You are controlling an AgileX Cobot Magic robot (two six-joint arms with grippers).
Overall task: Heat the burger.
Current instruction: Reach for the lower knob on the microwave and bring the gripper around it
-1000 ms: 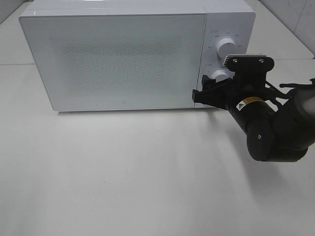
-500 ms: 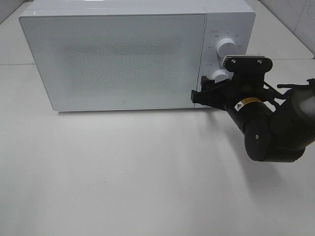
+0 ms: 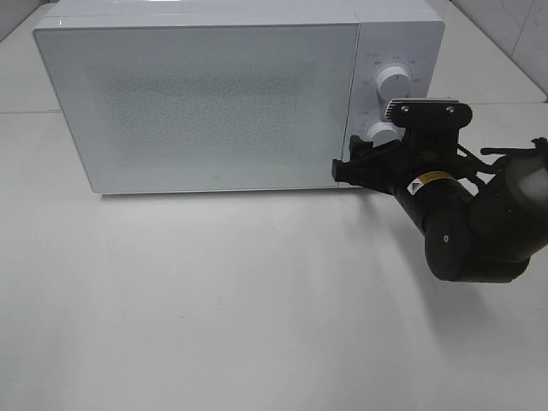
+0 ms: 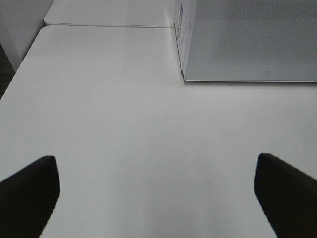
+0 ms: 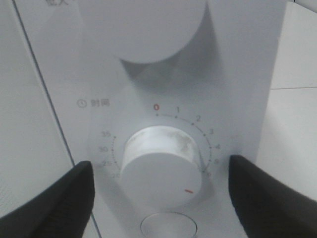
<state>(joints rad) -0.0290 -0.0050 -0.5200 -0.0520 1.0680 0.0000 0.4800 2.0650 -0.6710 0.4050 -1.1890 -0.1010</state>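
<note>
A white microwave [image 3: 205, 94] stands at the back of the tabletop [image 3: 214, 300] with its door [image 3: 197, 103] shut flat. The burger shows in no view. The speckled, frosted window hides the inside, so I cannot tell where it lies.

The black right arm [image 3: 471, 231] reaches in from the right to the control panel, beside the door's edge. The right fingers [image 5: 54, 203] stand apart, one on each side of the lower dial [image 5: 161, 166], with a gap of bare panel between each finger and the dial. They are clamped on nothing. The dial's red mark sits low on its face, away from the red 0 at the top of the scale. The upper dial [image 3: 392, 81] is clear of the arm, and part of a round button [image 5: 168, 228] shows just beyond the lower dial.

The left fingers [image 4: 29, 193] are spread wide over bare tabletop, holding nothing, well short of the microwave's front left corner. The exterior view does not show them.
</note>
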